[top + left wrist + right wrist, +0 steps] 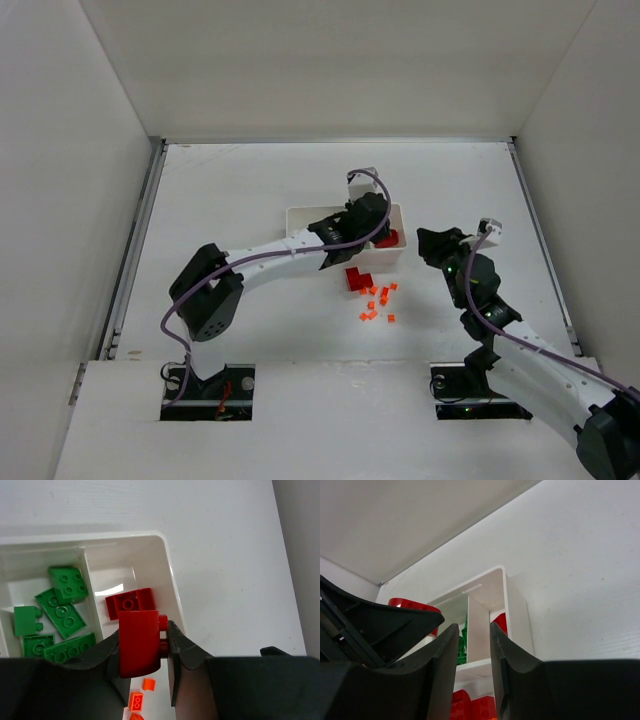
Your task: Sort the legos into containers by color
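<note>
Top view: left gripper (380,232) and its arm sit over the white tray (300,218), so the compartments and contents under them are hidden. Orange bits (378,302) on the base side of that gripper are too small to count.
Left wrist: tray runs off the left edge. Green bricks (62,610) nearest the gripper are cut by its body. Held red brick (139,642) has its lower end buried between the fingers (185,650) and overlaps a second red brick (130,602) beyond it. Orange bits under the gripper are clipped by the bottom edge.
Right wrist: right gripper (473,626) blocks the tray's near side. Green shows only as a sliver between its fingers. Loose red bricks (470,705) below are blurred and cropped.
</note>
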